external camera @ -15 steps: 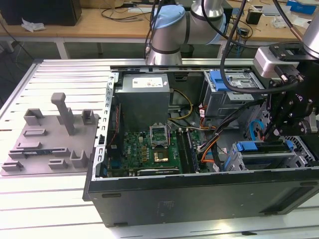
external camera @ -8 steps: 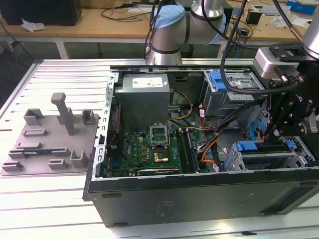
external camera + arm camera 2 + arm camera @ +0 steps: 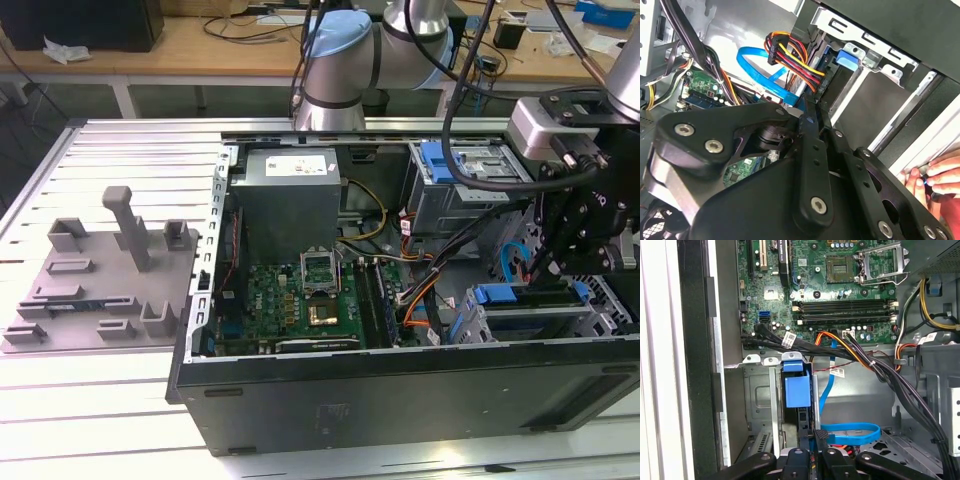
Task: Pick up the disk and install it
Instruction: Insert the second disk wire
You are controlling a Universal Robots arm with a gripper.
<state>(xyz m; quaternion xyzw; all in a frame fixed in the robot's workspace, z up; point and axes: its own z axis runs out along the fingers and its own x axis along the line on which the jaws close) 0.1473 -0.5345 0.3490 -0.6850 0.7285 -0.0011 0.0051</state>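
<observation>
Gripper (image 3: 552,262), fingers pressed together on the edge of the disk (image 3: 801,412), low inside the computer case (image 3: 400,395) at the exterior view's right. The disk stands edgewise in the drive cage (image 3: 757,395), blue carrier tab (image 3: 797,390) outward, aligned with its slot.

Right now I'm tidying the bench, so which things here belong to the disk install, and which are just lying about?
In the job:
gripper
disk in its blue carrier, close by the gripper
drive cage around it

Not in the job:
grey fixture plate, at the exterior view's left
power-supply box
motherboard
blue data cable
</observation>
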